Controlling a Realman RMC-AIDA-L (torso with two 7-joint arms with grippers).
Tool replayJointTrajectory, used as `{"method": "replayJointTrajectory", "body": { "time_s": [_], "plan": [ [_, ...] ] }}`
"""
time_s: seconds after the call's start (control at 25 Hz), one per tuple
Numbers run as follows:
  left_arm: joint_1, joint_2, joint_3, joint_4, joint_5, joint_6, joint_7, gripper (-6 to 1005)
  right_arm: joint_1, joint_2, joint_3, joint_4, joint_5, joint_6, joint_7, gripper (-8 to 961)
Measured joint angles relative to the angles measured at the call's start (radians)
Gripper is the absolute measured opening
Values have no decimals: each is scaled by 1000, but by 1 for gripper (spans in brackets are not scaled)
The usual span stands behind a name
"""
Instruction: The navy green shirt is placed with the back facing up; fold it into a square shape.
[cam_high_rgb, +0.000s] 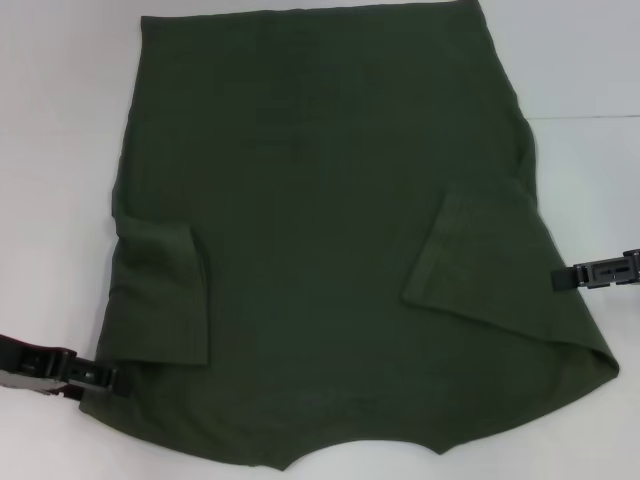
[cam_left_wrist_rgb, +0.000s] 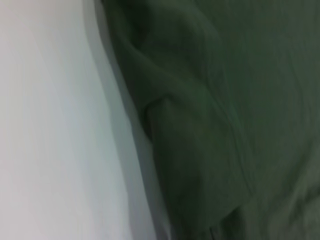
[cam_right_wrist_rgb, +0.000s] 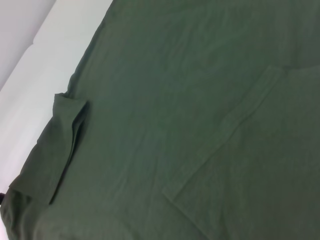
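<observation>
The dark olive-green cotton shirt (cam_high_rgb: 330, 240) lies flat on the white table (cam_high_rgb: 60, 120), long axis near-to-far; left gripper (cam_high_rgb: 92, 377) touches its near-left edge, right gripper (cam_high_rgb: 580, 275) hovers above its right edge; finger spread I cannot tell.

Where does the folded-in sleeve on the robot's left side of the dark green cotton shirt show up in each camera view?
Head view: left folded sleeve lies on the dark green cotton shirt, above the left gripper.
Left wrist view: it fills the centre as a raised fold.
Right wrist view: far off, by the white table.
Shared landmark: the shirt's left edge against the white table.
</observation>
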Motion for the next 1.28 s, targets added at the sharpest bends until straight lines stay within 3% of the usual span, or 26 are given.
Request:
{"method": "replayJointTrajectory", "body": {
  "time_s": [0.96,1.28],
  "plan": [
    [-38,12,27,-28,5,32,-13,848,4,6,4,14,8,37,0,955],
    [-52,4,35,-43,25,11,-14,847,4,6,6,15,8,44,-2,955]
  ]
}}
